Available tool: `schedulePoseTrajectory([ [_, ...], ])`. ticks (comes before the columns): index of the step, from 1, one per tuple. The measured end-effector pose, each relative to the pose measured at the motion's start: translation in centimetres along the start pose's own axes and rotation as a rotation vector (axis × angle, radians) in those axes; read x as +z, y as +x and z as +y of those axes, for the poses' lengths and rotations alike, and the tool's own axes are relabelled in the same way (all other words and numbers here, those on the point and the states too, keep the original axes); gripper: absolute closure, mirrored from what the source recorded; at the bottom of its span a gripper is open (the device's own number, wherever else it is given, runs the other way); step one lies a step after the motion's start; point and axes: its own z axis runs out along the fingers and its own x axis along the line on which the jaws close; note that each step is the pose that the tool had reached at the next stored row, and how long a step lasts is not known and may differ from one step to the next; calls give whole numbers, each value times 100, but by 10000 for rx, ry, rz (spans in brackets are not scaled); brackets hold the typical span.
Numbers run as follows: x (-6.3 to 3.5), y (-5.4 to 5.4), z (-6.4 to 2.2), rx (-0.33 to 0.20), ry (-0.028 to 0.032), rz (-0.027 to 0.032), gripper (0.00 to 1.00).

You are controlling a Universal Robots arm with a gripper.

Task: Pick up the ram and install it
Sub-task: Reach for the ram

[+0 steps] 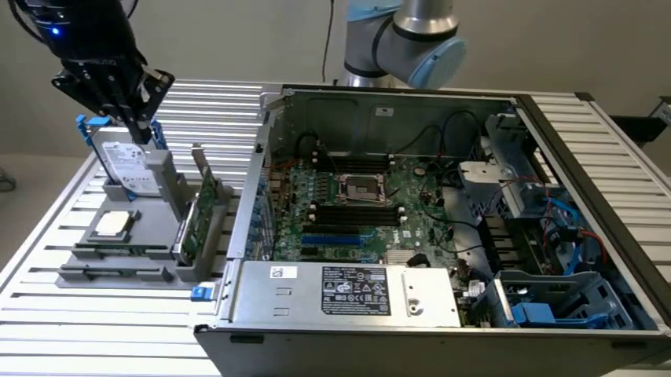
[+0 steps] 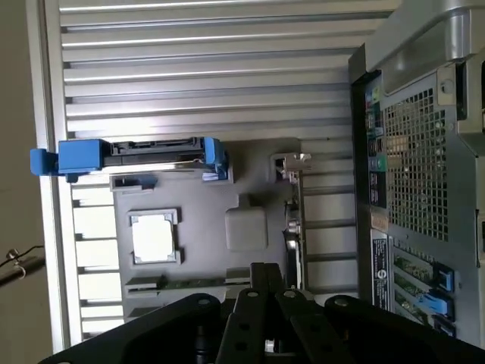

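The ram (image 1: 124,251) is a thin green stick lying flat in a groove of the grey holder tray (image 1: 94,276), at the exterior view's left. In the wrist view the ram (image 2: 182,283) is a narrow green strip just ahead of my fingers. My black gripper (image 1: 141,132) hangs above the tray's far end, over the blue-framed hard drive (image 1: 126,169), well above and apart from the ram. Its fingers (image 2: 258,299) stand together, shut, with nothing between them. The long black memory slots (image 1: 357,214) lie on the motherboard inside the open computer case (image 1: 314,292).
On the tray also sit a square processor (image 1: 113,224) and an upright green expansion card (image 1: 199,214). The case's metal wall (image 1: 257,181) rises right beside the tray. Cables and a blue drive cage (image 1: 551,302) crowd the case's right side. The slatted table (image 1: 63,330) carries everything.
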Motion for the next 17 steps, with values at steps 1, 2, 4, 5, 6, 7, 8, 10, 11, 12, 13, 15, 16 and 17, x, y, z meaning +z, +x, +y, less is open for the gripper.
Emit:
schedulePoseTrajectory([
  [1,6,40,-26,0,1,1,89],
  [2,13,76,-50,0,0,3,89],
  [4,30,130,-103,-1,2,19,89],
  [5,39,155,-132,1,2,29,89],
  [6,47,175,-161,2,3,41,89],
  [7,55,190,-192,3,5,56,89],
  [8,65,197,-228,3,5,76,89],
  [10,81,205,-298,5,9,125,89],
  [11,90,207,-333,5,11,152,89],
  [12,99,208,-366,6,13,179,89],
  [13,110,209,-399,6,14,212,89],
  [15,138,208,-449,-27,14,290,89],
  [16,155,207,-466,-57,10,329,89],
  [17,171,207,-482,-95,6,367,89],
])
